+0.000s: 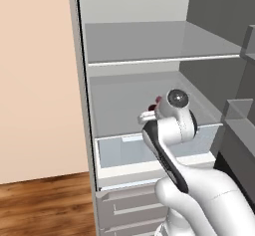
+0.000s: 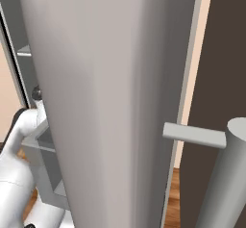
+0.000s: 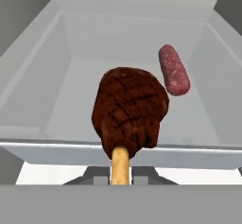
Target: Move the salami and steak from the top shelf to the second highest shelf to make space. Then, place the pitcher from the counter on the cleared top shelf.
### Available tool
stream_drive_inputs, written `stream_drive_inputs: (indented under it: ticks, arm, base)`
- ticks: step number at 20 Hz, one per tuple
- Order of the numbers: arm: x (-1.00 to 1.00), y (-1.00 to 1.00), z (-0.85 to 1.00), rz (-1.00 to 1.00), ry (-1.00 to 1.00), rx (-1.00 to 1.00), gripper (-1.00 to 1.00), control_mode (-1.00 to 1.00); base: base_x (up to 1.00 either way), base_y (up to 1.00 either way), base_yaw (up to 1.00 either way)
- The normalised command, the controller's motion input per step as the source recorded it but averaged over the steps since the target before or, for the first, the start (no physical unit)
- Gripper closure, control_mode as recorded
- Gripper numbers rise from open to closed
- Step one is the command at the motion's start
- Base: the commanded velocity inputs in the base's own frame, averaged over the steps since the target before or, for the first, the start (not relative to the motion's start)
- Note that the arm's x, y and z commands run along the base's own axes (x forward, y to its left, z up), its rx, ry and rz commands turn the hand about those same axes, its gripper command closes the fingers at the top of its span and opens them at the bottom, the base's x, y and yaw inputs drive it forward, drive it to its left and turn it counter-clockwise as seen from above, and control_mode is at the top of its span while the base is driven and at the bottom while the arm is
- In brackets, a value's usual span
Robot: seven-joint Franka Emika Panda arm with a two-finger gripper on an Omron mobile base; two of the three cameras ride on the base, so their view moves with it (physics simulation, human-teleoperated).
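Note:
My gripper (image 3: 120, 175) is shut on the tan bone tip of the steak (image 3: 128, 110), a dark reddish-brown chunk held just above the second highest shelf (image 3: 75, 100), behind its front rim. The pinkish-red salami (image 3: 174, 69) lies on that same shelf, farther in and to the right of the steak. In the left base view a sliver of the steak (image 1: 158, 100) shows beside the white hand over the second highest shelf (image 1: 119, 105). Above it, the top shelf (image 1: 149, 43) is bare. The pitcher and the counter are out of view.
Translucent drawer fronts (image 1: 124, 150) sit under the shelf rim. Door bins (image 1: 239, 115) jut in on the right. The open fridge door (image 2: 120, 102) stands close in the right base view, with a grey handle (image 2: 194, 134). A beige wall (image 1: 35, 80) stands left of the fridge.

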Motion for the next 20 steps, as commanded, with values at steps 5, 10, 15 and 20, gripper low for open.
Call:
stream_drive_inputs:
  ticks: [5,10,15,20]
  arm:
    - [0.97,0.0,-0.6,0.0,0.0,0.0,1.0,-1.0]
    - [0.99,0.01,-0.44,0.0,0.0,0.0,1.0,-1.0]
    - [1.0,0.07,-0.22,0.0,0.0,0.0,-1.0,-1.0]
    - [0.54,0.15,0.01,0.0,0.0,-0.01,-1.0,-1.0]
  base:
    - [0.0,0.0,0.0]
    - [0.0,0.0,0.0]
    - [0.0,0.0,0.0]
    - [0.0,0.0,0.0]
